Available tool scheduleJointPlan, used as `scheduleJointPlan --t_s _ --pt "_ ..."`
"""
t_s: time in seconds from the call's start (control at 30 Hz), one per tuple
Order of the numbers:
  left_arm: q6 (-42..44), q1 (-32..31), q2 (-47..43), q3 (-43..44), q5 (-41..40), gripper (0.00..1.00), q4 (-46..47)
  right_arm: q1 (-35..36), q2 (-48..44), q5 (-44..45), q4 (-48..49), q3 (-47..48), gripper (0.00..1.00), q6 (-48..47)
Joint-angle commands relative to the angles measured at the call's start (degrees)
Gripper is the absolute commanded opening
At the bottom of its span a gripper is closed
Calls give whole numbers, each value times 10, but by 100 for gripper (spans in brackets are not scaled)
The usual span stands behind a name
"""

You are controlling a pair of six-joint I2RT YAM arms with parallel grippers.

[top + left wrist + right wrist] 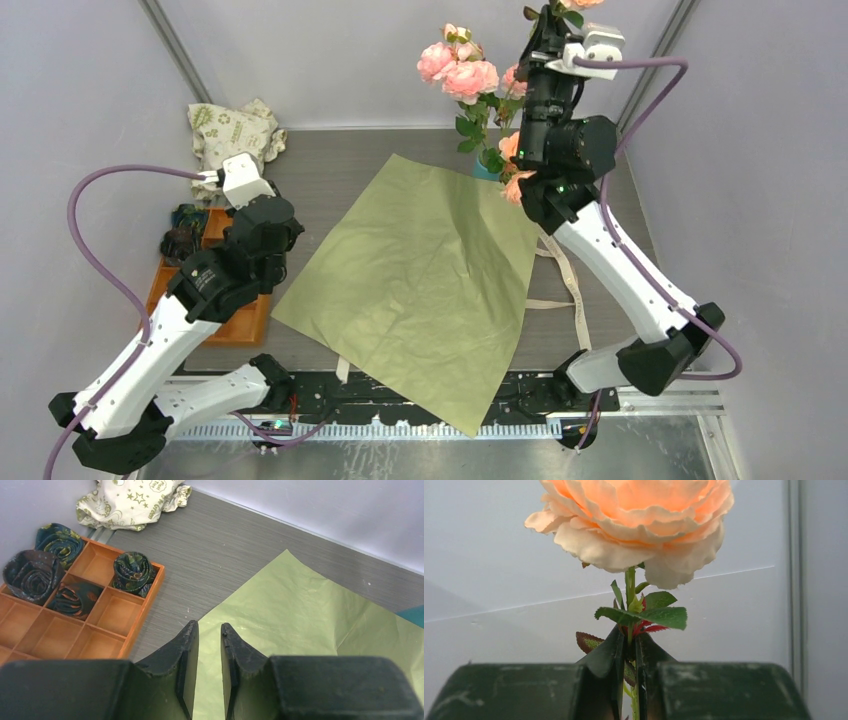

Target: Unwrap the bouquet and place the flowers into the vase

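Peach flower stem pinched in the right hand, raised high near the teal vase at the back of the desk, where pink flowers stand. Left hand, fingers narrowly apart and empty, hovers between the orange tray and the flat olive paper.

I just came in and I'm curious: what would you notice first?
A big peach rose-like bloom on a thin green stem, pinched in the right gripper, high at the back right. A large olive-green paper sheet lies spread across the middle of the grey table, with a bunch of pink blooms behind it.
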Motion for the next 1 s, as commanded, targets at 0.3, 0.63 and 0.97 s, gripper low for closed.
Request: scheduleJointPlan --t_s 0.3,0.63,0.97 --pt "4 -1 0 5 -8 24 45 -117 22 -5 -39 2 1 133" --pt "-1 -1 10 -2 0 24 50 -121 -10 0 -59 -96 1 197" --pt "-7 -1 13 -7 5 24 51 -123 -12 7 -55 -146 1 207"
